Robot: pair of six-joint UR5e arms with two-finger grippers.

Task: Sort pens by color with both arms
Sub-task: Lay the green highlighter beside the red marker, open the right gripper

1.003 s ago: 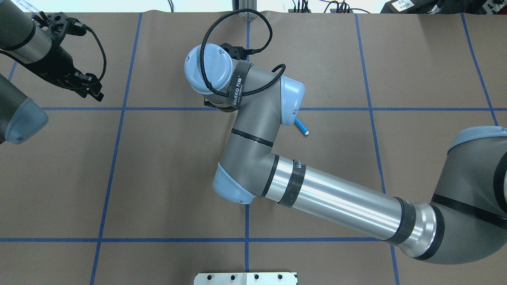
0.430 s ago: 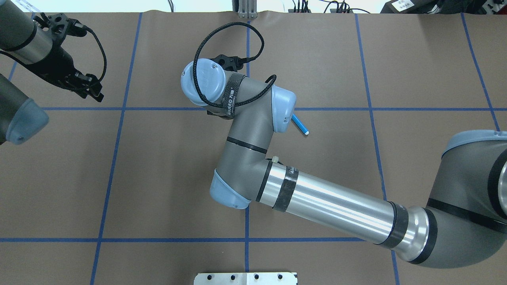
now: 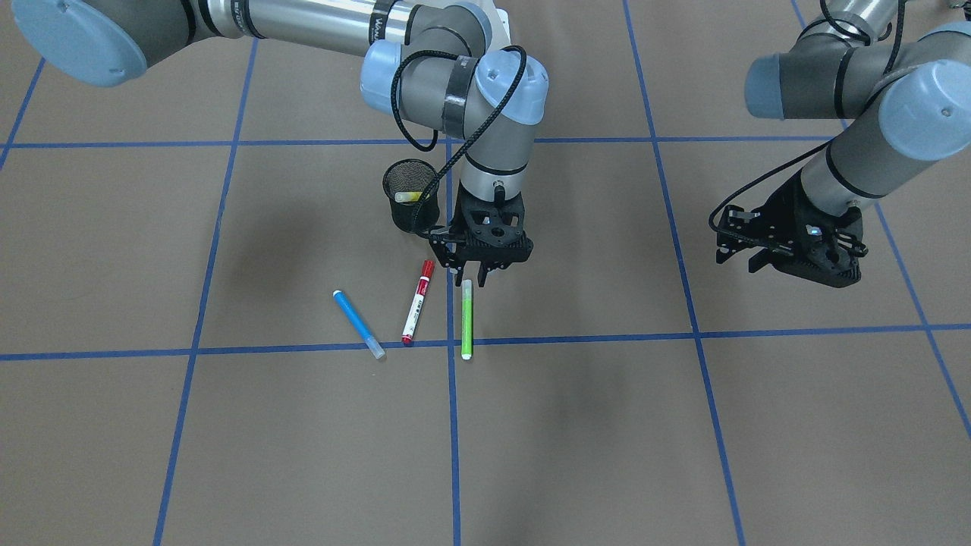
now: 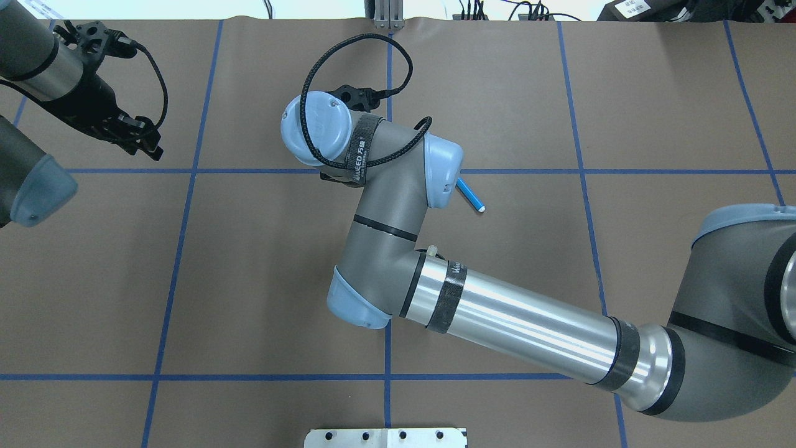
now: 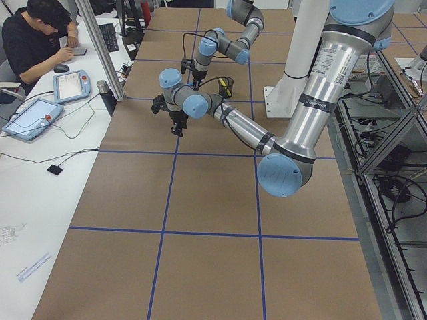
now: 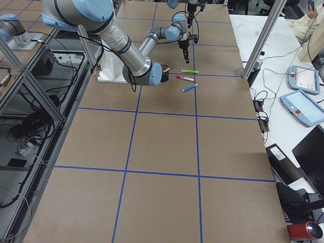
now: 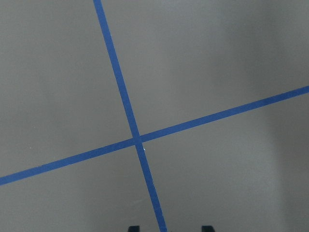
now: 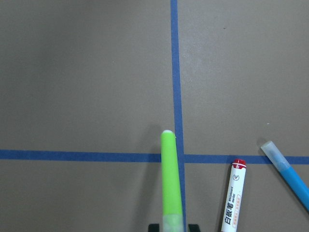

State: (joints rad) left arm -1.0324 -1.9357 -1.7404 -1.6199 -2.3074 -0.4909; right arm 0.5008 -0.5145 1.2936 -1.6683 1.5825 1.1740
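Note:
Three pens lie on the brown table in the front view: a lime green pen (image 3: pixel 466 320), a red-capped white pen (image 3: pixel 417 303) and a blue pen (image 3: pixel 358 324). The yellow pen (image 3: pixel 408 197) stands in the black mesh cup (image 3: pixel 410 205). My right gripper (image 3: pixel 470 279) is open and low over the green pen's near end. In the right wrist view its fingertips (image 8: pixel 154 227) flank the green pen (image 8: pixel 172 179). My left gripper (image 3: pixel 789 258) is open and empty, hovering far off to the side. The overhead view shows only the blue pen (image 4: pixel 471 198).
Blue tape lines (image 3: pixel 455 425) grid the table. In the right wrist view the red pen (image 8: pixel 233 195) and the blue pen (image 8: pixel 289 174) lie right of the green one. The right arm's forearm (image 4: pixel 528 323) spans the table. An operator (image 5: pixel 33 40) sits at the side desk.
The right arm's wrist has shifted slightly left and down in the overhead view, uncovering more of the blue pen. The left arm has barely moved.

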